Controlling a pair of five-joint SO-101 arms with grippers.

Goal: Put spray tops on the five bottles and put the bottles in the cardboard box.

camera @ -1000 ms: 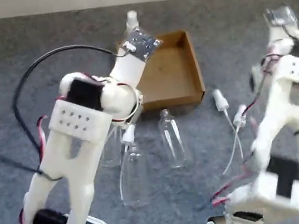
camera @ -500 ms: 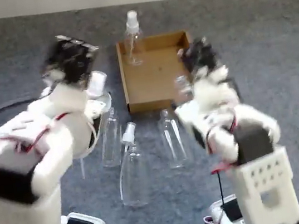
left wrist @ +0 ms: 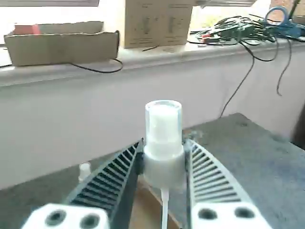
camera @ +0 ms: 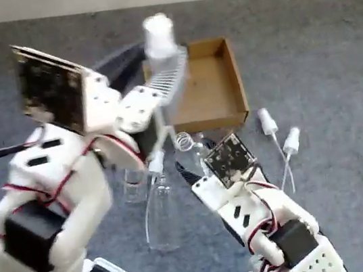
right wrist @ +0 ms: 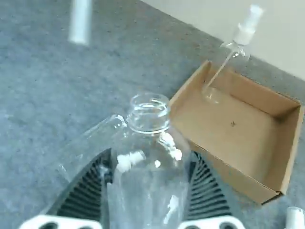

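Holding a white spray top (left wrist: 163,138) in the left hand (left wrist: 163,160), pinched by its collar between the two ribbed fingers, nozzle up, thin tube hanging below. Raised high, and from above seen against the left side of the cardboard box (camera: 206,120). Gripping a clear bottle (right wrist: 147,157) in the right hand (right wrist: 148,162), fingers pressed against both its sides, neck open and uncapped, mouth pointed toward the box and near its front wall. Standing upright in a far corner of the box: a capped bottle (right wrist: 229,56). Lying on the grey counter (camera: 304,42) just beside the box's near right corner: two loose spray tops (camera: 267,122), close together, tubes trailing toward the arms. Lying in front of the box, between the arms: a second bottle (camera: 160,214) with a white top at its neck; cannot tell whether seated.
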